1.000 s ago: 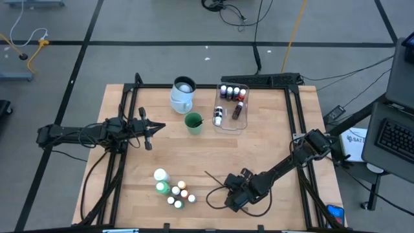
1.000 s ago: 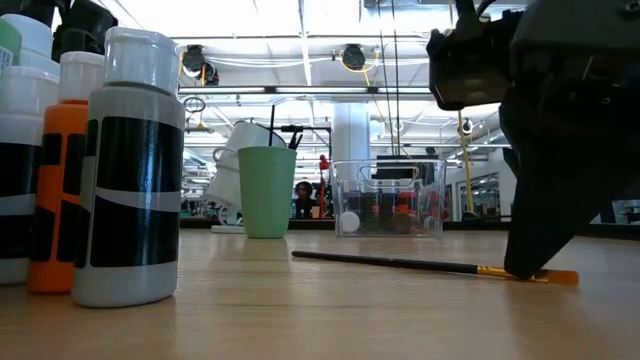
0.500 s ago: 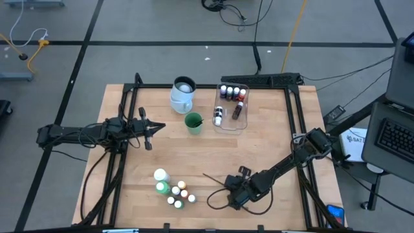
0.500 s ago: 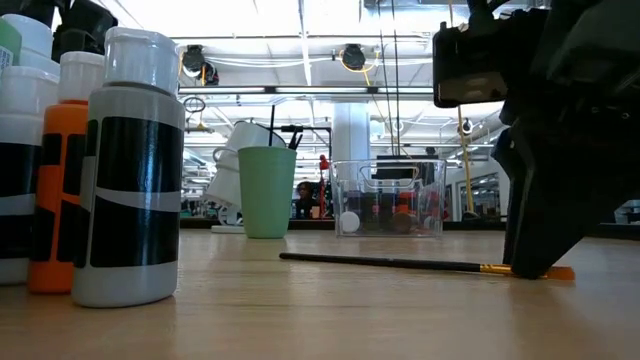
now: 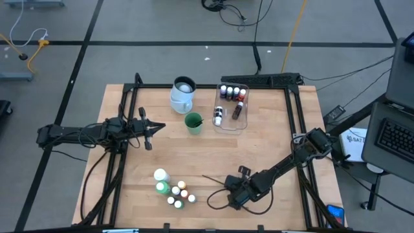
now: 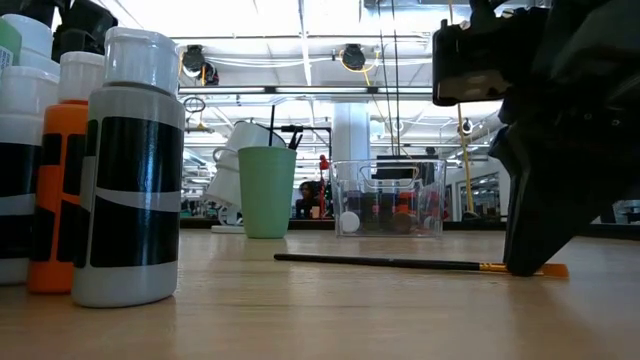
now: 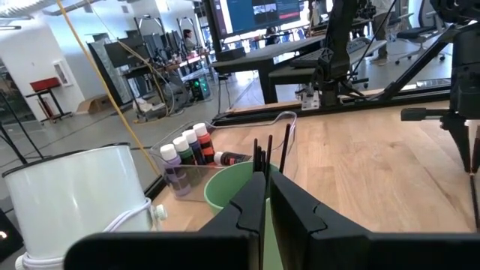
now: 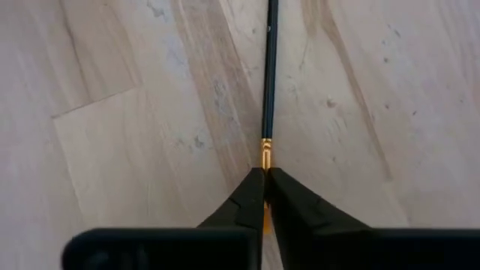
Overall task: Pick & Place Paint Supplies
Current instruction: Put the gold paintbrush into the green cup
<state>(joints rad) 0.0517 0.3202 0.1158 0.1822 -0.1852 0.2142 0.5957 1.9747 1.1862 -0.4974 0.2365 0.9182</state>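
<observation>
A thin dark-handled brush point(image 5: 215, 180) lies on the wood near the table's near edge, and my right gripper point(image 5: 231, 191) is shut on its gold-banded end. In the low view the brush point(image 6: 380, 263) stretches level along the table to the fingers point(image 6: 528, 250). A cluster of small paint bottles and two larger ones point(image 5: 172, 188) stands at the near left. My left gripper point(image 5: 150, 129) hovers shut and empty at the left, facing the green cup point(image 7: 229, 191). My right gripper pinches the brush at its gold band point(image 8: 265, 150) between the two fingertips, near the bristle end. The fingers come steeply from above. An orange tip point(image 6: 555, 270) sticks out past them. The handle point(image 8: 270, 60) runs away from the fingers and lies on the table.
A clear tub point(image 5: 240, 122) holding several small bottles stands at the far middle, with a green cup point(image 5: 193, 122) of brushes and a pale-blue jug point(image 5: 183, 94) beside it. Bare wood lies between the tub and my right gripper.
My right gripper has shut on the brush's gold-banded end and rolled a little at the wrist. The brush has shifted slightly along the table, its handle end swinging a bit toward the left edge.
</observation>
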